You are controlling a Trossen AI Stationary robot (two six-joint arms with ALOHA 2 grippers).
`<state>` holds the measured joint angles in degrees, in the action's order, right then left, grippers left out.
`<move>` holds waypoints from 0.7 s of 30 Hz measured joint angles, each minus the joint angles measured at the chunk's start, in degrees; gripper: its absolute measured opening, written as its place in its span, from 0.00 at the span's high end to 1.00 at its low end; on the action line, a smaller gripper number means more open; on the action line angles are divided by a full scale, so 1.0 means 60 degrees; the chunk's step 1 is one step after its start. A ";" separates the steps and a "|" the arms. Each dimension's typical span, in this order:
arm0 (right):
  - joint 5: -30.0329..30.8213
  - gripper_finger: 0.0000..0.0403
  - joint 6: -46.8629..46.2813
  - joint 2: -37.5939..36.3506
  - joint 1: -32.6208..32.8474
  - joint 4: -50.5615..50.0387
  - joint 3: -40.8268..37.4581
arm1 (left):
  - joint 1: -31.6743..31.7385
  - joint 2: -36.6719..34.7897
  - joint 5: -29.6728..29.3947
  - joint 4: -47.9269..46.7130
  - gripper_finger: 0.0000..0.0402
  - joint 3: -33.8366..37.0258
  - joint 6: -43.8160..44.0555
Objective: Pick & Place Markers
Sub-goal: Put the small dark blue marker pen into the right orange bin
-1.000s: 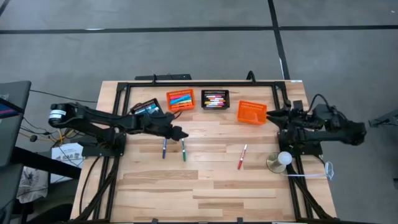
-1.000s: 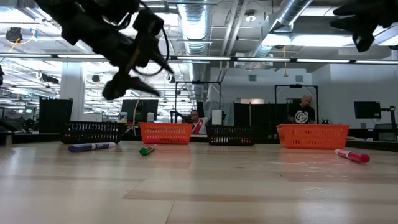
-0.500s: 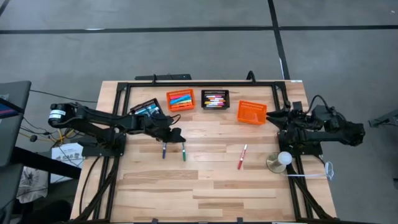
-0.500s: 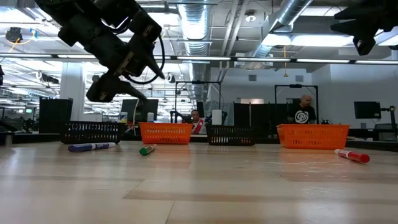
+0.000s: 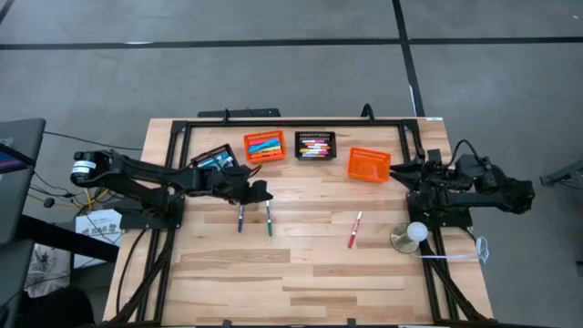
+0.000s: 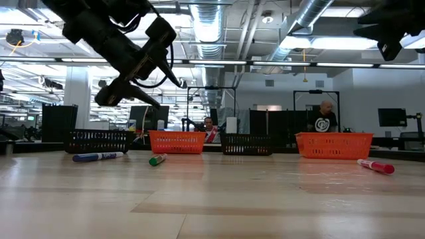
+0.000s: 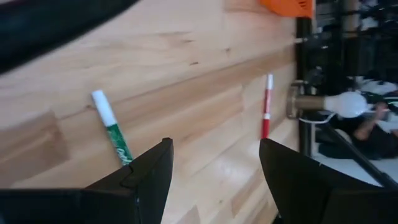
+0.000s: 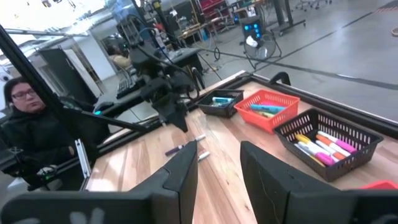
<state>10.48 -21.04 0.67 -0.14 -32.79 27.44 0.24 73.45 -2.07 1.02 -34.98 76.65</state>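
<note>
High view: wooden table (image 5: pixel 301 273), 3 loose markers on it, all mid-depth. Purple marker (image 5: pixel 240 218) and green marker (image 5: pixel 269 220) lie side by side toward the left edge, long axes running roughly back-to-front; red marker (image 5: pixel 354 230) lies well apart toward the right, axis slightly slanted. Left gripper (image 5: pixel 261 193) hangs just behind the purple/green pair, so both lie frontward of it, the green one closest; jaws stand spread, nothing in them. Right gripper (image 5: pixel 398 169) is parked at the right edge beside the orange basket (image 5: pixel 368 164), not at work. Back edge also carries an orange basket w/ markers (image 5: pixel 264 146), a black basket w/ markers (image 5: pixel 315 145) and a black basket at left (image 5: pixel 215 159). Low view: left gripper (image 6: pixel 126 89) is well above the tabletop, not touching; purple marker (image 6: pixel 97 157) and green marker (image 6: pixel 157 159) lie flat below it, red marker (image 6: pixel 376 166) far off to the side. Left wrist view: green marker (image 7: pixel 112 134) sits ahead of the spread fingers (image 7: pixel 149 174), its axis running roughly toward the gripper rather than across the gap, so little or no wrist turn looks needed; red marker (image 7: pixel 266 106) farther off. Right wrist view: right fingers (image 8: pixel 180 177) partly apart, empty; purple marker (image 8: pixel 180 148) distant. Left arm is clearly nearer for the pair.
</note>
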 joint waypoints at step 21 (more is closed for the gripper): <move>0.0004 0.73 0.0080 0.0000 0.0000 -0.0026 0.0004 | -0.0033 0.0877 -0.0759 -0.6747 0.41 -0.1720 0.0558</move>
<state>10.50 -20.56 0.67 -0.14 -32.95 27.46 0.05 78.71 -6.62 -39.46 -45.31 80.00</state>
